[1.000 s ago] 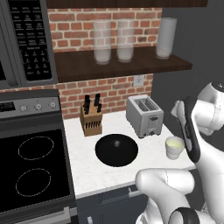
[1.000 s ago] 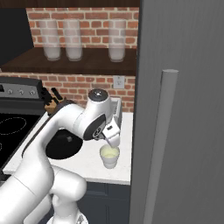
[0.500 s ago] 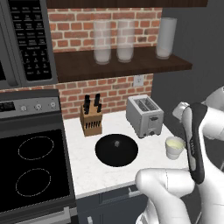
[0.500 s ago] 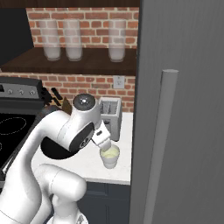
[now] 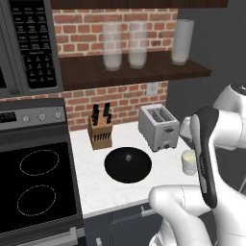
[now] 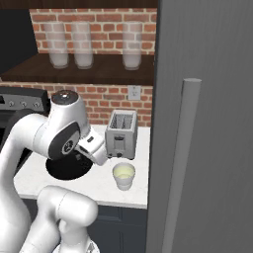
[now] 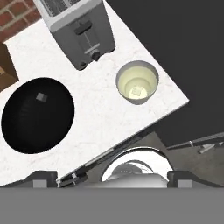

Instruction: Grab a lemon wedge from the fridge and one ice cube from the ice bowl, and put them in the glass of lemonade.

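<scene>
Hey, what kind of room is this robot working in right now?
A home kitchen, rendered rather than real by the look of it. A toaster and a knife block stand on a white counter against a brick wall, with a black stove top beside it and a tall dark fridge closed at the counter's end.

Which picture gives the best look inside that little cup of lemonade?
The hand view: it looks straight down into the glass of lemonade, showing a small pale cube floating. The right base view shows it from the side; the left base view, partly behind the arm.
</scene>
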